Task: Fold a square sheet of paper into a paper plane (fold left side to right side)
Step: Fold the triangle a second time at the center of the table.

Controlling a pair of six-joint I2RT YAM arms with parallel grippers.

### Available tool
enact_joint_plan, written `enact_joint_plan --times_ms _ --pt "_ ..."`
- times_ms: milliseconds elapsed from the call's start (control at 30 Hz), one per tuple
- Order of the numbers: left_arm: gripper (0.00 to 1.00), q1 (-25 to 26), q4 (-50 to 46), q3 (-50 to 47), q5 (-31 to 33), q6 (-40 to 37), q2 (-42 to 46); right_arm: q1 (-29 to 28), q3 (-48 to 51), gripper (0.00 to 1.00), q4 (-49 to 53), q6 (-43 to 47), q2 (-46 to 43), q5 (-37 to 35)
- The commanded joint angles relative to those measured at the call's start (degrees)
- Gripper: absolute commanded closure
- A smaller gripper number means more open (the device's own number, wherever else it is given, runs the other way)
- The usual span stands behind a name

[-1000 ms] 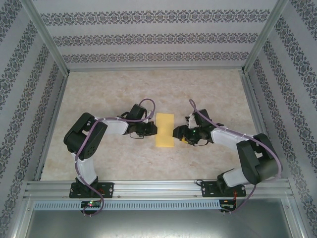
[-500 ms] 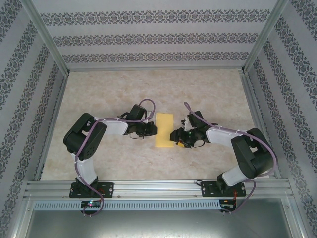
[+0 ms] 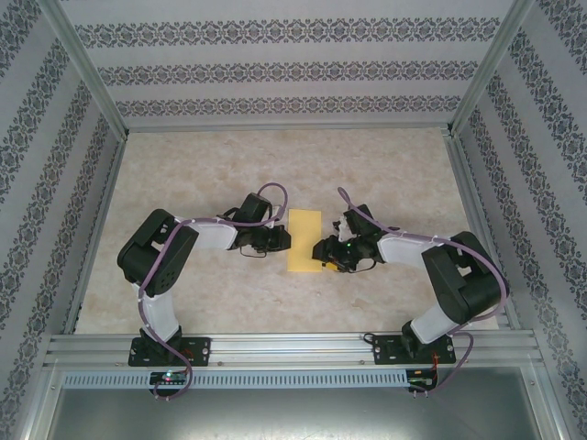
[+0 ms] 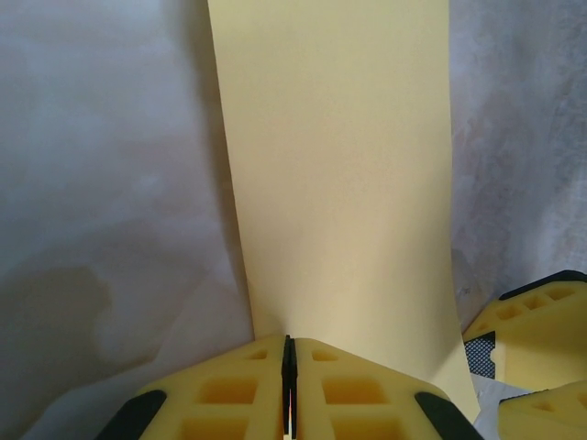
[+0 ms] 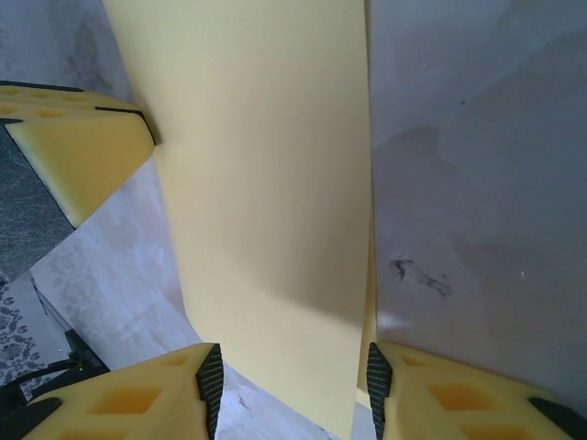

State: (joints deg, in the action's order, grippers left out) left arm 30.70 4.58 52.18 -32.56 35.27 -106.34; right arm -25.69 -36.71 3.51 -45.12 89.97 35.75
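The thin, smooth yellow paper (image 3: pixel 304 236) lies on the marbled surface (image 3: pixel 385 165), the left hand (image 4: pixel 289 346) clenched and the right hand (image 5: pixel 292 367) spread around its edge.

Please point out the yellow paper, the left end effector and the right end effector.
yellow paper (image 3: pixel 304 240), top external view, middle of the sheet.
left end effector (image 4: pixel 289 353), left wrist view, seam between its closed fingertips.
right end effector (image 5: pixel 293 376), right wrist view, gap midway between its fingertips.
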Motion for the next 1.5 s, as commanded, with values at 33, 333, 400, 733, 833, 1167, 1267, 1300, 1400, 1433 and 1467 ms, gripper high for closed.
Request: enact_joint_plan --times_ms 33,333,400,733,833,1167,1267,1300,1400,1433,1467 --pt "0.87 1.08 -2.55 -0.94 0.47 0.44 0.63 -0.68 -0.89 0.54 -2.97 -1.59 1.21 1.89" --pt "0.65 1.03 -1.03 -2.18 2.25 -1.12 7.07 -0.2 -0.91 0.55 -6.51 -3.73 2.64 2.61" --pt "0.56 0.99 -0.23 -3.34 3.7 -2.05 10.44 0.32 -0.82 0.55 -8.57 -4.88 3.22 3.44" --pt "0.46 4.61 -2.17 -12.72 12.68 -10.65 31.53 2.99 -3.94 0.54 -10.14 -5.99 5.65 5.73" --pt "0.43 9.81 -2.6 -15.31 16.29 -13.87 36.3 4.13 -5.11 0.54 -9.86 -6.18 5.69 6.99" --pt "0.31 27.35 -6.2 -9.93 33.13 -19.66 30.58 4.75 -10.12 0.54 -4.48 -4.43 4.5 6.79" --pt "0.3 30.14 -7.41 -6.54 38.31 -19.93 25.28 4.77 -10.06 0.54 -5.08 -5.01 4.68 6.67" --pt "0.29 30.8 -7.56 -5.71 40.34 -19.6 23.96 4.62 -10.06 0.54 -5.09 -4.98 4.68 6.53" --pt "0.28 31.72 -5.97 -4.9 43.4 -18.99 21.2 4.69 -10.13 0.54 -5.26 -5.23 4.68 6.44" --pt "0.28 31.95 -5.6 -4.61 43.82 -18.97 20.26 4.69 -10.1 0.54 -5.42 -5.31 4.69 6.51" --pt "0.28 32.13 -5.69 -4.11 44.21 -18.89 19.26 4.68 -10.08 0.54 -5.51 -5.35 4.67 6.45"
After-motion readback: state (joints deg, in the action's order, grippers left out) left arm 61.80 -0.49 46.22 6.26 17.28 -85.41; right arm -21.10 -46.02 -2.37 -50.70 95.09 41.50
